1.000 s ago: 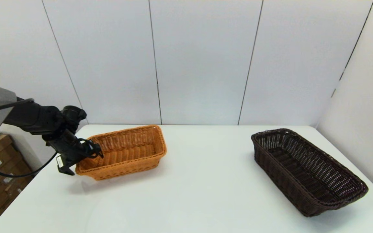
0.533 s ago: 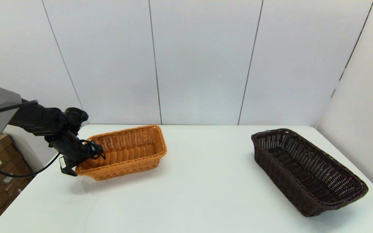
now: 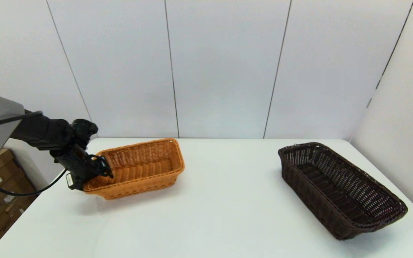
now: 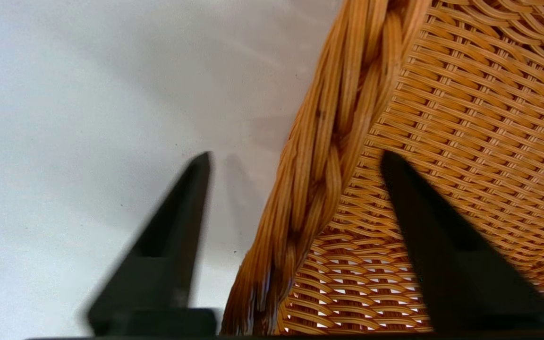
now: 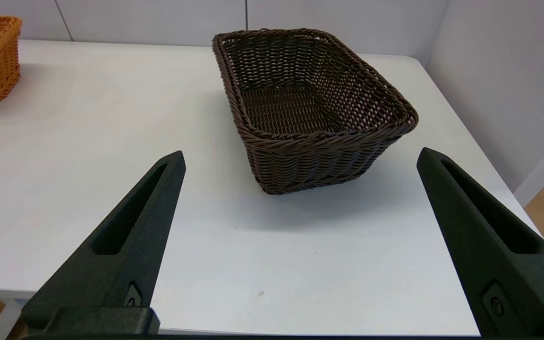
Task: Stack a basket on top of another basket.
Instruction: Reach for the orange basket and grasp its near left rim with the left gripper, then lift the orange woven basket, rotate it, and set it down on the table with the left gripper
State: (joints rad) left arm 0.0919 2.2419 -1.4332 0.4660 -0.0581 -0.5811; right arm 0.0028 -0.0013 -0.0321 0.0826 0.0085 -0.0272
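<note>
Left claw [image 3: 95, 175] is down at the near-left end of the orange-tan basket [image 3: 140, 168], straddling the thick braided rim [image 4: 328, 156] — one tapered black finger [image 4: 177, 222] outside over the white tabletop [image 3: 221, 200], the other [image 4: 437, 236] inside against the tight woven wall, with clear space on either side of the rim, so the fingers stand apart and not clamped on it. That basket is a rectangular tub of glossy wicker strands, sitting at the tabletop's left rear. Over on the right side, well apart from it, lies the dark brown basket [image 3: 339, 188] — long, rectangular, rolled rim, open-weave sides you can see light through, flat on the tabletop and angled toward the near right corner. The right claw [image 5: 300, 160] hangs off the tabletop's near edge facing that dark basket's short end, its two pointed fingers spread wide and holding nothing.
</note>
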